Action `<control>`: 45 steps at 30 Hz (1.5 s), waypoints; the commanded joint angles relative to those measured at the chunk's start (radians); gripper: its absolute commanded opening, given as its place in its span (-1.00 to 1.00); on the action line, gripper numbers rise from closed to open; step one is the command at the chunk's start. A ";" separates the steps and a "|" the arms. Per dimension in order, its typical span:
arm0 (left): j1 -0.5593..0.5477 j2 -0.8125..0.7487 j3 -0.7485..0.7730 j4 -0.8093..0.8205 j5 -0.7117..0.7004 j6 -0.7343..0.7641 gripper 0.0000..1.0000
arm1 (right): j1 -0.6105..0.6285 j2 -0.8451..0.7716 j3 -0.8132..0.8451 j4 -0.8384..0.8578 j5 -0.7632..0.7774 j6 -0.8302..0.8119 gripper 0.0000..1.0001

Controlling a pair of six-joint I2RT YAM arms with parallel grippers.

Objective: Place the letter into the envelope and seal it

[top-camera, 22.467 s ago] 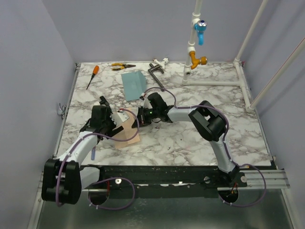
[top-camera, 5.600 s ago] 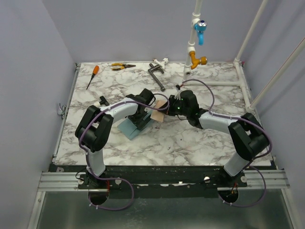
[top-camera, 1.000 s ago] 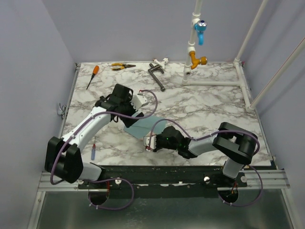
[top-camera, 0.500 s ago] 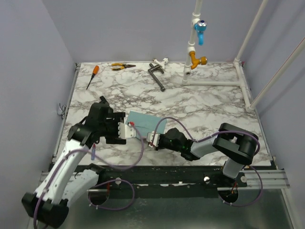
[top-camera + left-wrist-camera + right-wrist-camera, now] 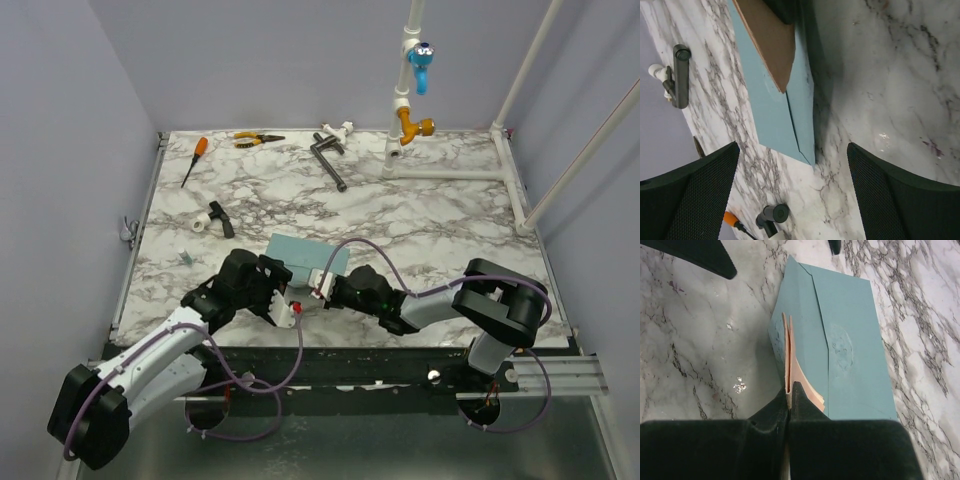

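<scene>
Letter (image 5: 791, 360) is clamped on edge in your right gripper (image 5: 790, 388), fingers pressed together on its near end, with the sheet standing along the left side of the envelope (image 5: 850, 350). It is still outside the pocket, and the teal panel bulges up beside it. The envelope lies flat on the marble tabletop (image 5: 450, 230), near the front edge, between both arms

Left gripper (image 5: 792, 150) hangs above one end of the envelope, jaws wide apart, holding nothing and not on the paper as far as I can see. So nothing pins the envelope

Risks as I read them:
- you push the letter in and the envelope skates on the slick marble instead of taking it
- the thin sheet is held at one end only, so it buckles or creases if the leading corner catches the pocket lip
- the sheet looks close to pocket width, so any skew jams a corner
- left fingers coming down wide could land on the letter or snag the flap, not the envelope body
- release too early and the letter springs back out

Screwdriver (image 5: 195, 158) and pliers (image 5: 258, 139) sit well apart at the back, no threat
</scene>
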 commanded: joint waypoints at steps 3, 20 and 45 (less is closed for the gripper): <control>-0.004 0.119 -0.026 0.223 -0.053 -0.031 0.73 | 0.001 0.024 0.034 -0.024 0.035 0.018 -0.99; -0.003 0.342 -0.023 0.323 -0.037 0.011 0.10 | -0.001 -0.020 0.014 -0.061 0.064 0.052 -0.99; 0.003 0.280 -0.186 0.748 0.003 0.115 -1.00 | -0.004 0.070 0.111 -0.142 0.096 0.002 -0.99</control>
